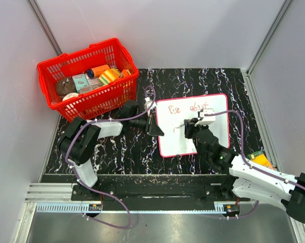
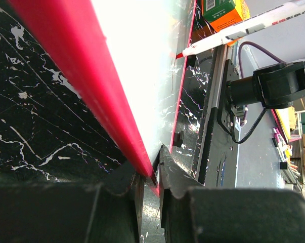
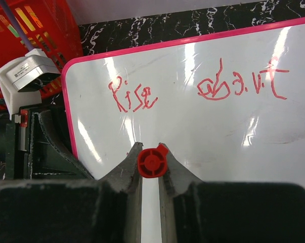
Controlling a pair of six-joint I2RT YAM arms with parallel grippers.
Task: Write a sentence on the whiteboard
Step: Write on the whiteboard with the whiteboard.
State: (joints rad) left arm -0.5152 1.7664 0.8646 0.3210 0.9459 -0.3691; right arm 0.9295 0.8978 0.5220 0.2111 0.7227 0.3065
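Note:
The whiteboard (image 1: 168,142) stands tilted on the black marbled table, and its white face fills the right wrist view (image 3: 218,136). The sentence (image 1: 174,109) is red handwriting near its far edge: one word at the left (image 3: 134,95), more at the right (image 3: 243,83). My left gripper (image 1: 155,124) is shut on the board's left red-pink edge (image 2: 81,76), the jaws (image 2: 151,177) pinching the rim. My right gripper (image 1: 188,129) is shut on a red-ended marker (image 3: 152,163) held with its point toward the board below the writing. The marker's white barrel and red tip (image 2: 233,35) show in the left wrist view.
A red basket (image 1: 89,78) with several items stands at the far left, close behind the left arm. An orange and green box (image 1: 261,160) lies at the table's right edge. Grey walls close in both sides, and a metal rail (image 1: 142,195) runs along the near edge.

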